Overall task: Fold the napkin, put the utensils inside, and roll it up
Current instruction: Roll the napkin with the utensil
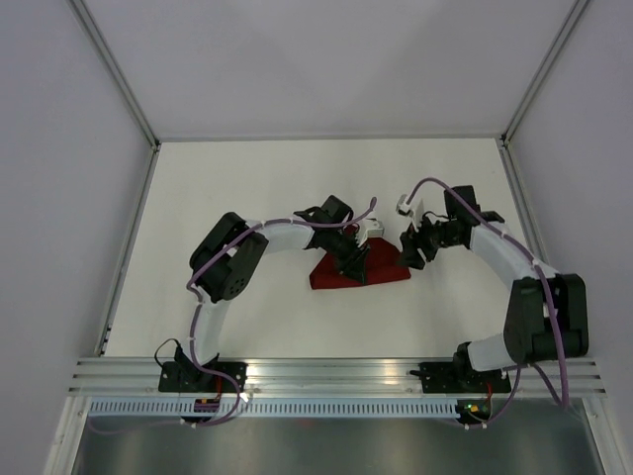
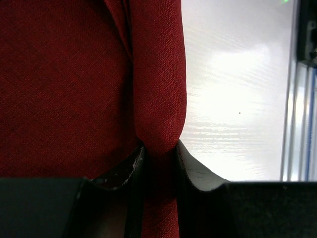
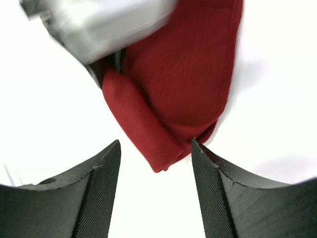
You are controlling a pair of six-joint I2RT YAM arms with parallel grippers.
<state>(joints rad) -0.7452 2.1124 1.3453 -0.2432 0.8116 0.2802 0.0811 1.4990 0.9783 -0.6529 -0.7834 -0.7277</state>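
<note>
**Napkin** (image 1: 386, 275): in the overhead view it lies at the centre of the frame on the white desk (image 1: 247, 198). It is bunched into a compact dark red wedge, widest toward the lower edge of the frame.

**Left tool** (image 1: 358, 262): it is set down on the napkin's lower middle. In its own wrist view the left tool (image 2: 159, 151) is clenched on a rolled fold of the cloth. The fold runs from the top of the frame down between the two dark fingers (image 2: 121, 171) and is squeezed narrow there. The rest of the napkin (image 2: 64, 84) fills the left of that frame. Bare desk (image 2: 233, 99) shows to the right, with a metal rail (image 2: 297, 129) at the right edge.

**Right tool** (image 1: 413, 247): overhead, it is just right of centre, beside the napkin's right end. In its wrist view the right tool (image 3: 156, 166) is released, jaws wide apart and grasping nothing. The napkin's (image 3: 173, 89) rolled end points down the frame into the gap between the fingers (image 3: 223, 188). One cloth corner is close against the right-hand finger; contact cannot be confirmed. The left tool (image 3: 94, 25) appears blurred and pale at the upper left, on the cloth.
</note>
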